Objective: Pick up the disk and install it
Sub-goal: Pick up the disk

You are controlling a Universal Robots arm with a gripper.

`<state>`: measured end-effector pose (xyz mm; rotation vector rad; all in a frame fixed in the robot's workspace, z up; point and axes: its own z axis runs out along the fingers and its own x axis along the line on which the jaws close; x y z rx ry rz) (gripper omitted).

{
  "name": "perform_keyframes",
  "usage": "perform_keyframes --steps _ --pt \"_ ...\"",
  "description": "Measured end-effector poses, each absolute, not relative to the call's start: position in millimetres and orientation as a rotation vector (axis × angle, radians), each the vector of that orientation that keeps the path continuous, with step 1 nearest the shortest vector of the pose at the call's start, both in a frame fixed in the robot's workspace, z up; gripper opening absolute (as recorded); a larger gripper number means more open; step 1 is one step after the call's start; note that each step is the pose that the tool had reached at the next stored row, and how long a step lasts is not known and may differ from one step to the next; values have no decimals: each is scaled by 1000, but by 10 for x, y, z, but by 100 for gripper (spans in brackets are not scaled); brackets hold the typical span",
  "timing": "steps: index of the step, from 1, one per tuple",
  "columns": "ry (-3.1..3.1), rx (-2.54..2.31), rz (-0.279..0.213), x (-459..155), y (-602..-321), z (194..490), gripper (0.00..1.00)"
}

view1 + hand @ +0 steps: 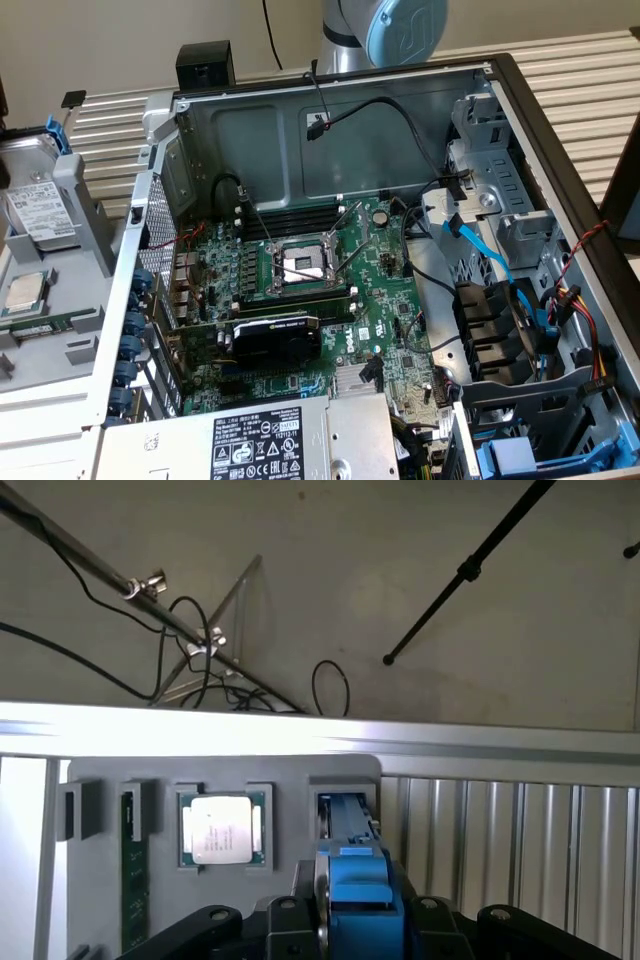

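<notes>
Disk (pixel 32 205) sits in the grey parts tray (pixel 85 255) at the exterior view's left, outside the open computer case (pixel 300 110). It leans in its slot with the white label facing up and the blue frame's clip at its far end. In the wrist view the disk (pixel 355 880) shows edge-on, a silver rim against blue plastic, rising from its slot in the tray (pixel 280 775) toward the camera. Its near end lies between the black parts of the gripper (pixel 355 938). I cannot tell whether the gripper is clamped on the disk or merely straddles it. Just beside the disk in the tray lies the processor chip (pixel 221 829), and beyond that a green memory module (pixel 134 880), each in its own recess. The exterior view shows the same order, chip (pixel 22 292) then module (pixel 40 325), running toward the camera. Inside the case are the motherboard (pixel 390 300) with its open processor socket (pixel 303 265), a black graphics card (pixel 275 335) and the labelled power supply (pixel 260 440). A blue data cable (pixel 480 250) runs by the drive cage on the exterior view's right. The arm's blue-capped joint (pixel 400 30) stands behind the case's rear wall.
</notes>
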<state>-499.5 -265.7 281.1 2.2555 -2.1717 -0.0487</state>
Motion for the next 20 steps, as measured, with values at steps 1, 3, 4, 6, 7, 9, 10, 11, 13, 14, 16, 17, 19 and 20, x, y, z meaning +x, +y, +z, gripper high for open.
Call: perform_keyframes --steps 1,3,4,6,7,9,10,11,13,14,16,17,19,20 --pt "-2172 2255 -48 -4996 -2658 2810 38" --pt "-2171 2255 -48 -4996 -2658 2807 38" --pt "-2172 2255 -48 -4995 -2658 2806 38" --pt "-2173 2253 -47 -4996 -2657 2802 38" --pt "-2174 2252 -47 -4996 -2657 2801 38" --pt "-2176 2249 -47 -4996 -2657 2800 38" --pt "-2177 2248 -46 -4996 -2657 2800 38" --pt "-2180 2246 -46 -4996 -2657 2800 38" --pt "-2186 2239 -46 -4996 -2657 2799 38" --pt "-2190 2235 -46 -4995 -2657 2799 38" --pt "-2196 2230 -46 -4996 -2657 2798 38" --pt "-2196 2230 -46 -4996 -2657 2798 38" --pt "-2196 2230 -46 -4996 -2657 2797 38" --pt "-2196 2229 -46 -4996 -2657 2797 38"
